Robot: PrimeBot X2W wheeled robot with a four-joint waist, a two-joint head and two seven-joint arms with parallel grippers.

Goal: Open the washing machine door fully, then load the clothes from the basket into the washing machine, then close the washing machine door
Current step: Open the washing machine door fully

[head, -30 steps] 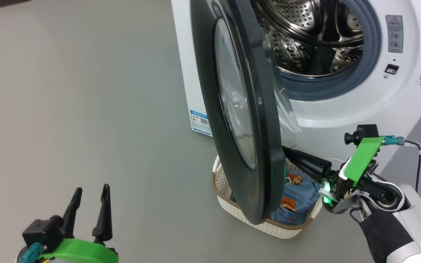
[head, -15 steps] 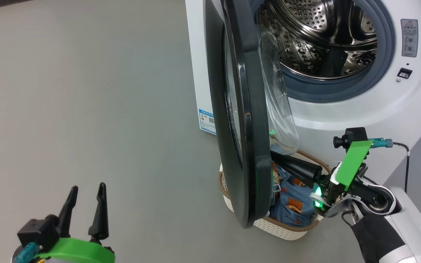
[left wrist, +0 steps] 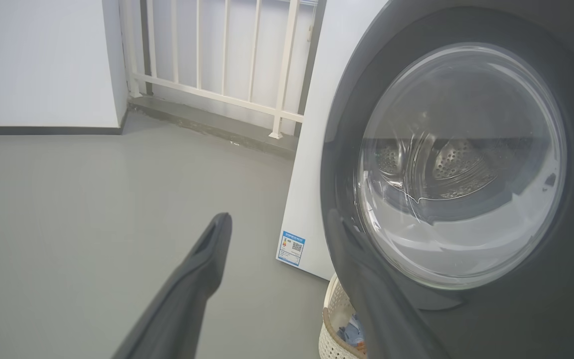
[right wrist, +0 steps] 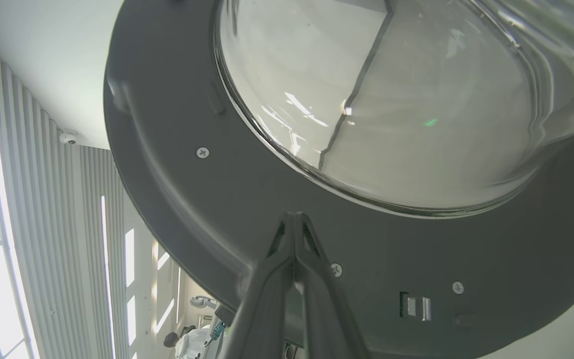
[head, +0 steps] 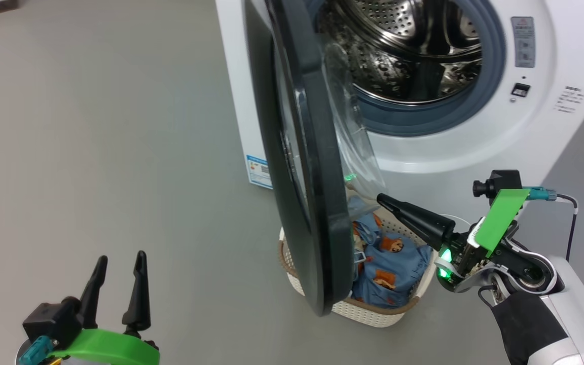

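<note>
Fingers (head: 413,220) of the right gripper (head: 380,197) are pressed together, empty, beside the inner face of the door (head: 317,203); left gripper (head: 121,256) is held spread, empty. Clothes (head: 388,263) are seen in the basket (head: 373,317), half screened by the door, before the washing machine (head: 474,152). Right tip, hidden behind the door a second ago, is now exposed.

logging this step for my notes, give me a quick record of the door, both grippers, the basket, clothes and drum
door: part open, almost edge-on in the head view, over the basket
left gripper: open, empty, apart from the door
right gripper: shut, empty, tip by the door's inner face below the glass
basket: on the floor before the washing machine
clothes: blue bear print, in the basket
drum: visible part bare
</note>
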